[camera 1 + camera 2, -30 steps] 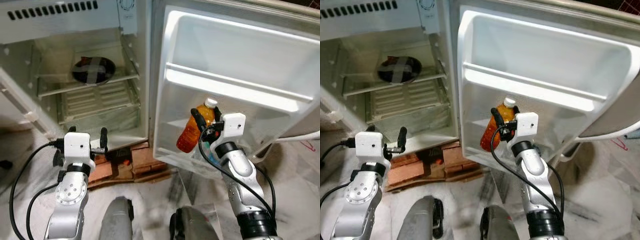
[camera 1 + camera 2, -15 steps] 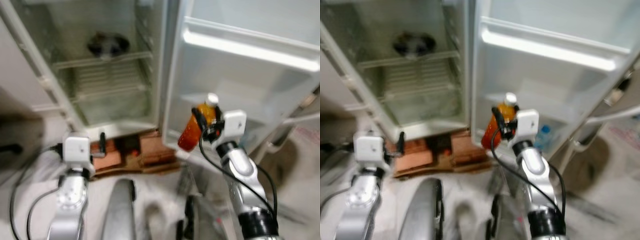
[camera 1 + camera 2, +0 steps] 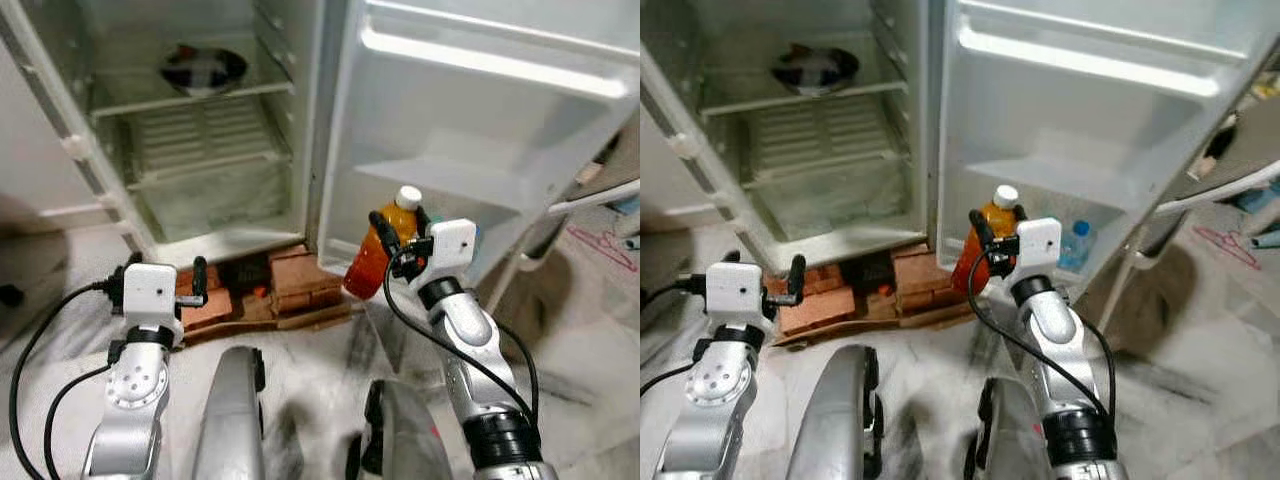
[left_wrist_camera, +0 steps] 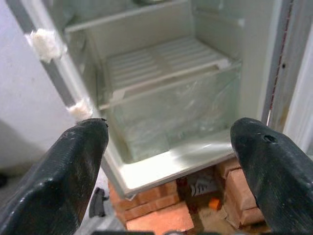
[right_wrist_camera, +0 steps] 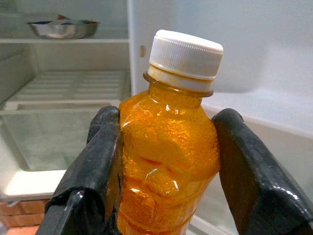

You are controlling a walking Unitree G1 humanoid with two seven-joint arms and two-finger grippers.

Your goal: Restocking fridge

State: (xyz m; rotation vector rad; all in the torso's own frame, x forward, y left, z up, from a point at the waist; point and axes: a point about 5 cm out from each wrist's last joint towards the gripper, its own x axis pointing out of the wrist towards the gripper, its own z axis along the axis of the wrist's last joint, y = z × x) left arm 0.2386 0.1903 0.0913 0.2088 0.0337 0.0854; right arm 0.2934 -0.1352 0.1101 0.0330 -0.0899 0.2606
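Gripping an orange juice bottle (image 5: 166,161) around its body, the right claw (image 3: 398,240) has one black finger pressed on each side, closed just enough to pinch the plastic while leaving the white cap free above. That mid-body hold looks chosen to keep the bottle roughly upright, though in the head views it leans a little, cap towards the open fridge door (image 3: 480,120). The bottle hangs in the air just in front of the door's bottom shelf (image 3: 440,180), near the door's lower edge and not yet resting on anything; a small clear bottle with a blue cap (image 3: 1073,245) already stands in that lower door bin, so I judge this bin to be the likely place for the juice too. The left claw (image 3: 165,285) is held low before the fridge's bottom edge, its fingers spread wide with nothing between them, looking straight at the clear crisper drawer (image 4: 166,107); it seems simply parked out of the way while the other arm does the stocking. Inside the fridge, a metal bowl (image 3: 203,68) sits on the upper clear shelf near its front edge. The fridge itself stands raised on red bricks (image 3: 290,295), which puts the door bin low, and that would explain why the right arm reaches out at such a low height.
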